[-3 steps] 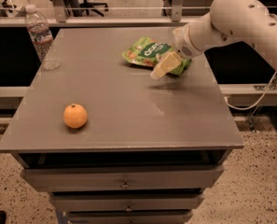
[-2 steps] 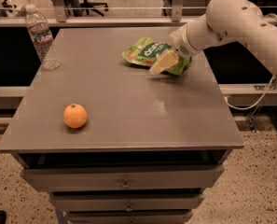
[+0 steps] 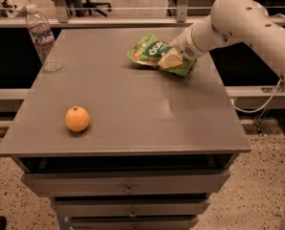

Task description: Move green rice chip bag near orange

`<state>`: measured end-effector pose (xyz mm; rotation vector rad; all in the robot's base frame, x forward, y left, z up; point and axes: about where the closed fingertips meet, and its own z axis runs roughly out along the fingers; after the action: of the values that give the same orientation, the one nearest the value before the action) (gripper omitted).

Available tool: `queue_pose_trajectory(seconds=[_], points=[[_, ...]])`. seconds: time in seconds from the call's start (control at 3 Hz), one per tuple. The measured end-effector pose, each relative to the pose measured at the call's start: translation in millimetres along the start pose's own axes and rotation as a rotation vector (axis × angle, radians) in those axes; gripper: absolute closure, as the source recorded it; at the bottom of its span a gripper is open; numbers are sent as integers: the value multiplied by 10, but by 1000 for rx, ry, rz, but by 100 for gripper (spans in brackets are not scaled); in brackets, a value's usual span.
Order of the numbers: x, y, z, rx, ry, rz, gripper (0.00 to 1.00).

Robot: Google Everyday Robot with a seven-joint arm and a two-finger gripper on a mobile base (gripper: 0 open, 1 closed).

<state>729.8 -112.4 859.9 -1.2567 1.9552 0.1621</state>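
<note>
The green rice chip bag [image 3: 150,50] lies on the far right part of the grey table [image 3: 132,104], with its dark green logo patch facing up. The orange [image 3: 77,119] sits near the front left of the table, far from the bag. My gripper [image 3: 168,60] comes in from the right on the white arm [image 3: 238,23]. It is low over the right half of the bag, overlapping it and covering that part.
A clear plastic water bottle [image 3: 42,37] stands upright at the table's far left corner. The table has drawers below its front edge [image 3: 127,189]. A rail and office chairs stand behind the table. A cable hangs at the right.
The gripper has moved a little farther back and onto the bag's right half. The bag has shifted a little; the orange and the bottle have not moved.
</note>
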Motion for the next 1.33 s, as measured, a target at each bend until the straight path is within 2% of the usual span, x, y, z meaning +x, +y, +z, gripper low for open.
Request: queue_pose_trajectory(seconds=[0.33,0.67,1.0,1.33], points=[[-80,52,-185,8,2,-15,87],[-305,0,-776,110,9,1,100],[-397,105,-737,98,-2,-1,100],[-800,402,-670,55,-64,17,100]])
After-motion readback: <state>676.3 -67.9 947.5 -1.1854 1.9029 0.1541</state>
